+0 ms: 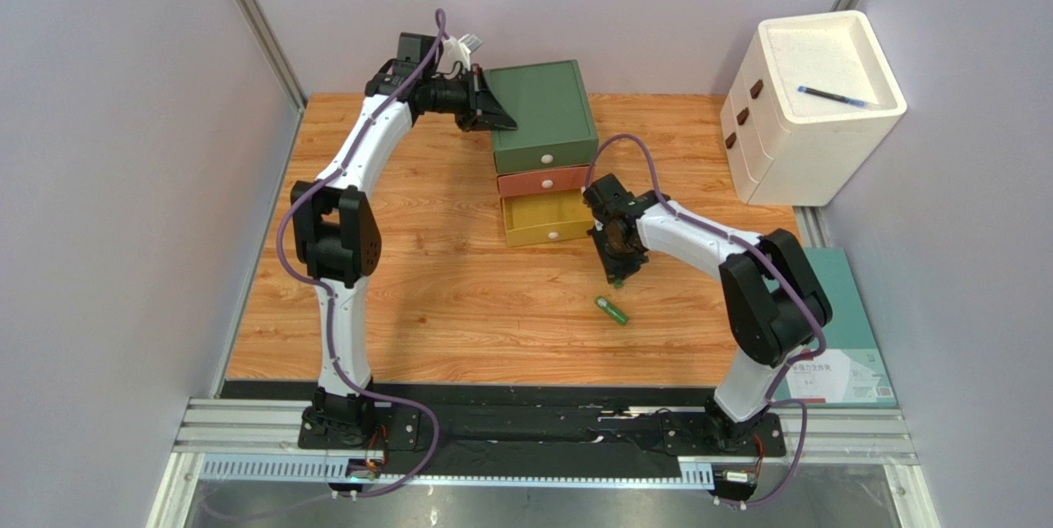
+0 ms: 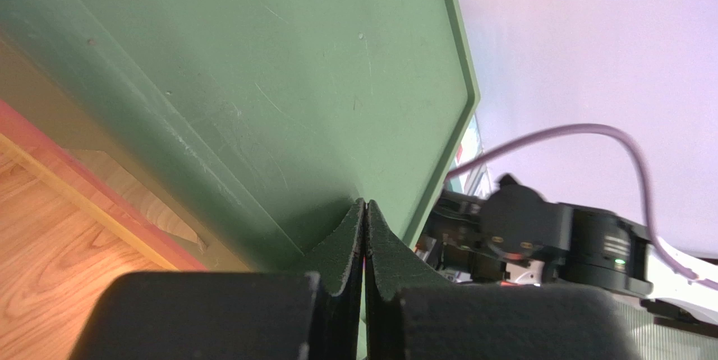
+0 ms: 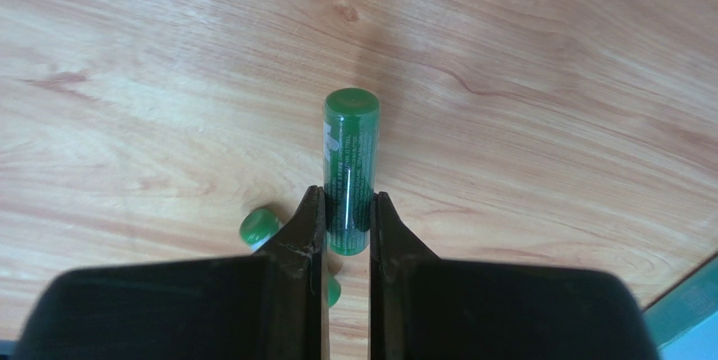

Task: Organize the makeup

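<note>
My right gripper (image 1: 618,269) (image 3: 347,209) is shut on a green tube (image 3: 350,166) and holds it above the wooden table, in front of the drawer box. A second green tube (image 1: 611,309) lies on the table below it; it also shows in the right wrist view (image 3: 257,227), partly hidden by my left finger. My left gripper (image 1: 501,119) (image 2: 365,206) is shut and empty, its tips against the left edge of the drawer box's green top (image 2: 278,99). No other makeup is in view.
The drawer box (image 1: 540,109) stands at the back centre, its yellow bottom drawer (image 1: 546,222) pulled open below the red one (image 1: 541,179). A white cabinet (image 1: 803,133) with a blue pen (image 1: 837,94) on top stands at the back right. A teal mat (image 1: 855,343) lies at the right edge.
</note>
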`<action>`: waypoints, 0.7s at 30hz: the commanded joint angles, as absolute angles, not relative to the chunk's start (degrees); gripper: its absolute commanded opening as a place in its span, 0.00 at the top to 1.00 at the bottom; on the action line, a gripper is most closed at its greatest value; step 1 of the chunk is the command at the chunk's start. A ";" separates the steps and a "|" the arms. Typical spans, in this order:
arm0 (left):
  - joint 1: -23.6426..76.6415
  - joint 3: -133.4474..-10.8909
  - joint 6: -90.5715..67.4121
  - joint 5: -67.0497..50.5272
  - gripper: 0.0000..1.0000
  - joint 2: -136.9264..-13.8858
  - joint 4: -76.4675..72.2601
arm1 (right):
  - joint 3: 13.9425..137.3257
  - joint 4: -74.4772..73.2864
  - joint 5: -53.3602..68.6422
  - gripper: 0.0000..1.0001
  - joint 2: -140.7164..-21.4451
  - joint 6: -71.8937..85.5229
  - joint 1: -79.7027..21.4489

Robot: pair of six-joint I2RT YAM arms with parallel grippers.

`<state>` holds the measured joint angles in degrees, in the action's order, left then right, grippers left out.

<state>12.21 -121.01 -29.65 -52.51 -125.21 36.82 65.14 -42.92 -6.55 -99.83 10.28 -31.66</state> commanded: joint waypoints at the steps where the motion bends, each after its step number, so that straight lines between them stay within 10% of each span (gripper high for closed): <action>1: 11.43 -116.81 -25.31 -43.42 1.00 -127.71 45.53 | 67.85 -43.68 -6.68 1.00 -90.99 10.46 -31.38; 21: 11.34 -116.72 -25.75 -43.77 1.00 -127.27 44.82 | 92.02 -42.98 -3.17 0.91 -105.02 8.61 -31.55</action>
